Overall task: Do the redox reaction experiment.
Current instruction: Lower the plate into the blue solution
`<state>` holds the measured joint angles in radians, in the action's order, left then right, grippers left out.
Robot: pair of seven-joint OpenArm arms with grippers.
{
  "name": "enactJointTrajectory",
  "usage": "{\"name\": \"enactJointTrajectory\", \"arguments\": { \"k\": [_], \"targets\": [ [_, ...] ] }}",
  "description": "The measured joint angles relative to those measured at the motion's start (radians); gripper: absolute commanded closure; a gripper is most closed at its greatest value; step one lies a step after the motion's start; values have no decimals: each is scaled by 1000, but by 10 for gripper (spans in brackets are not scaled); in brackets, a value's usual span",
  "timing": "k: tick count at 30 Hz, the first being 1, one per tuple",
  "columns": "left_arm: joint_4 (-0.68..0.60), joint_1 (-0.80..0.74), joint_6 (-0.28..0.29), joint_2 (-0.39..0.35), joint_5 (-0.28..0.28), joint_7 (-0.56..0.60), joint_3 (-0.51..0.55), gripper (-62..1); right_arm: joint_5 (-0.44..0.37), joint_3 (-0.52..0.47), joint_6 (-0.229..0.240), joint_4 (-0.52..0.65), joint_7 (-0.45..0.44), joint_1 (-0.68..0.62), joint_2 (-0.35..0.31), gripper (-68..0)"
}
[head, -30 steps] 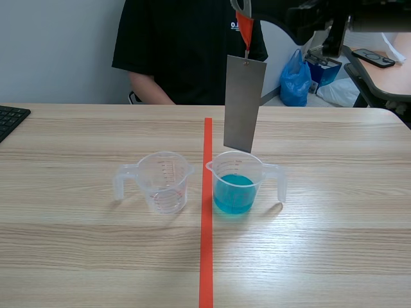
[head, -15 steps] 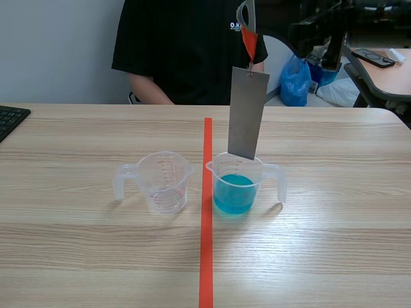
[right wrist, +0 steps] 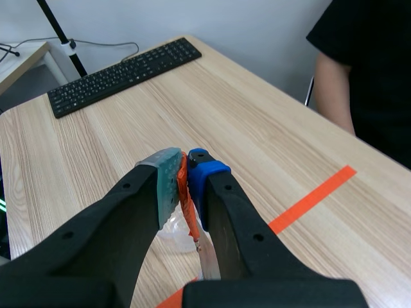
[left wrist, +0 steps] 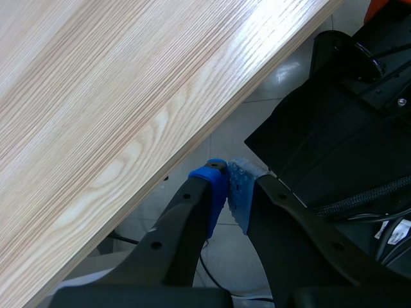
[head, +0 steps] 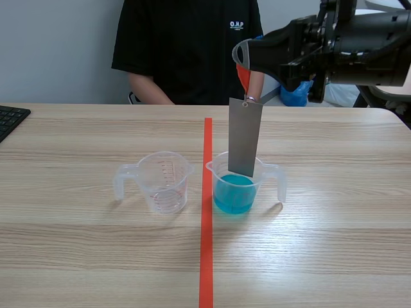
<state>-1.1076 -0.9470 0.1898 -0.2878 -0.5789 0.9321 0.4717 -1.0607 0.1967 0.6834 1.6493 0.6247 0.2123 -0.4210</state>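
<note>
Two pads of the right hand (right wrist: 184,172) are pressed together on a thin orange strap (right wrist: 187,205), so this hand is closed on the strap. The grey metal plate (head: 244,138) hangs from the strap, with its free end inside the rim of the cup (head: 264,174) that holds the blue liquid (head: 232,194). Whether the plate touches the liquid we cannot tell.

We judge that the step in hand is to dip the plate. The plate hangs loose on the strap and can swing, so we would lower it slowly and straight down over the middle of the cup, away from the rim. A knock could tip such a light cup. Then we would hold quiet with the lower part under the liquid.

We see the plate nearly upright, with its long axis going up and down. The end with the small hole points up to the hand, the free end points down into the cup, and the broad face looks toward us.

Across the orange line (head: 206,244) on the desk (head: 321,244) stands an empty cup (head: 166,186). The left hand (left wrist: 228,189) is just past the desk edge, pads together, holding nothing.
</note>
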Motion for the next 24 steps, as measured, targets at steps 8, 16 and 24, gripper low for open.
{"name": "enactJointTrajectory", "arguments": {
  "k": [8,16,24],
  "targets": [
    [0,0,0,2,0,0,0,-40,79,31,35,-116,-103,0,0,-13],
    [0,0,0,2,0,0,0,-40,157,65,47,-218,-193,0,0,-13],
    [0,0,0,2,0,0,0,-40,219,102,47,-272,-281,0,0,-13]
  ]
}}
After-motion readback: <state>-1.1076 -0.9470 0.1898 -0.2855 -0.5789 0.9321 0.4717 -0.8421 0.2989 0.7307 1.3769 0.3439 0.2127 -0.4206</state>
